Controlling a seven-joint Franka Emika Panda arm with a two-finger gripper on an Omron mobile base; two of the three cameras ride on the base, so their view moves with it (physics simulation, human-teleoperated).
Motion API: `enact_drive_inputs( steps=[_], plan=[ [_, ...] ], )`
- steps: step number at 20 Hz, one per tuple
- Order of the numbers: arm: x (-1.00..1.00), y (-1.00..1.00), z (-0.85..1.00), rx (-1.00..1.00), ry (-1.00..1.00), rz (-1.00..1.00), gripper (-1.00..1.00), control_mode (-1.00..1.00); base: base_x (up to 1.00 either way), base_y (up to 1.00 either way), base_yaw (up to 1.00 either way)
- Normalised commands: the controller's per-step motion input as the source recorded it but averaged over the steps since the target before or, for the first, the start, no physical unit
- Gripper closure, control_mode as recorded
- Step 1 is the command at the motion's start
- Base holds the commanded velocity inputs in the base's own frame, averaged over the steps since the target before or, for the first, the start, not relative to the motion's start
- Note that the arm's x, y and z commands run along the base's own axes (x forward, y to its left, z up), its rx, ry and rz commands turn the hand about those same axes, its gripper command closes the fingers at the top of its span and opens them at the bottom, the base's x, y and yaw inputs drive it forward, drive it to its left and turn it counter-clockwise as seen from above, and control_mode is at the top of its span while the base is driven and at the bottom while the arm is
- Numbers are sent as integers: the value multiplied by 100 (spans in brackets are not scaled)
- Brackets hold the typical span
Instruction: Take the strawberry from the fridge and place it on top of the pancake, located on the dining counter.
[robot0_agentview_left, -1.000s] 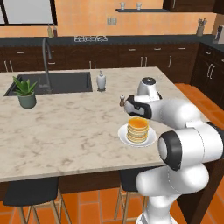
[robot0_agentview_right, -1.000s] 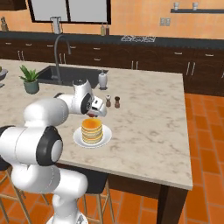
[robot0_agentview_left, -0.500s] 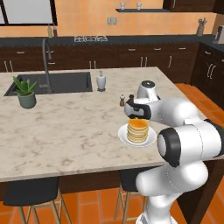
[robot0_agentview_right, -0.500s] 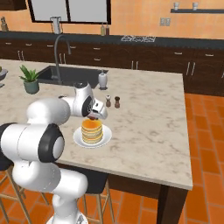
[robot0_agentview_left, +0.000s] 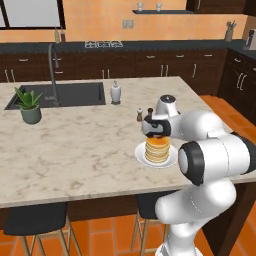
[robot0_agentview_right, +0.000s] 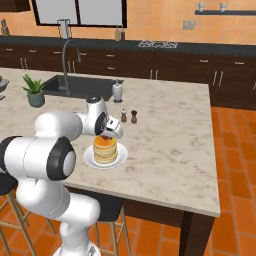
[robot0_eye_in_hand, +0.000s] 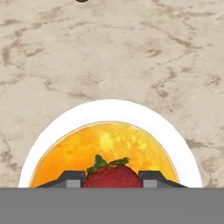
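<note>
Rendered pics, bright even light, no glare. Base views soft and lo-res, far cabinets at 12 dim. No visible shadow under white arm on beige table. Hand view sharp, marble veins crisp; plate rim clean, no shadow round it. No edge distortion.

White arm folded forward at elbow, wrist bent down, gripper pointing downward, fingers closed on strawberry, hovering low.
</note>
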Motion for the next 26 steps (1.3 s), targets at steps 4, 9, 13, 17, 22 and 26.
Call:
enact_drive_inputs(
  steps=[4,9,13,17,22,26],
  plan=[
    [0,0,-11,0,0,0,100,-100,0,0,0],
    [-20,0,-10,0,1,-1,-100,-100,0,0,0],
    [-13,0,0,0,0,-1,-100,-100,0,0,0],
    [-14,0,28,-3,-3,-2,-100,-100,0,0,0],
    [-46,17,73,-11,0,-2,-100,-100,0,0,0],
    [-77,57,25,-13,8,0,-100,-100,0,0,0]
  ],
)
